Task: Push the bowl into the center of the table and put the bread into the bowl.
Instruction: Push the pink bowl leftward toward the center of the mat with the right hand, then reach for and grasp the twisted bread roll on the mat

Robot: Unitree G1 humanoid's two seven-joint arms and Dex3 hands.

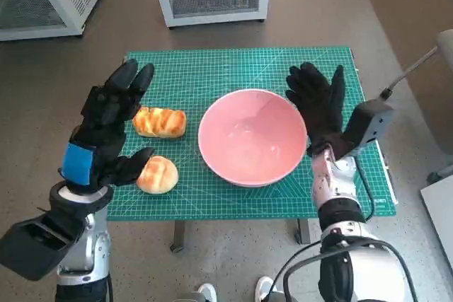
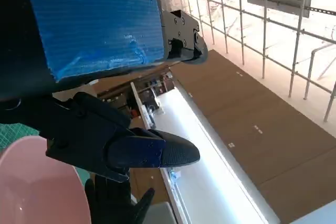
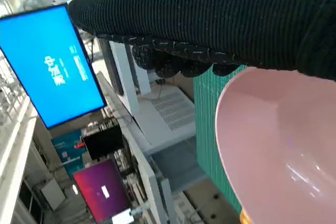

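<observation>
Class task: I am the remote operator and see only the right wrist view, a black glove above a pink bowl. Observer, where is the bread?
Observer: Two bread pieces lie on the green mat, on the bowl's left-hand side: a long loaf and a round bun.
Operator: Is my left hand holding either?
Observer: The left hand hangs over them, its fingers spread; it holds neither, though whether a fingertip is in contact with the bun is unclear.
Operator: And my right hand?
Observer: The right hand is open against the bowl's far-right rim.
</observation>
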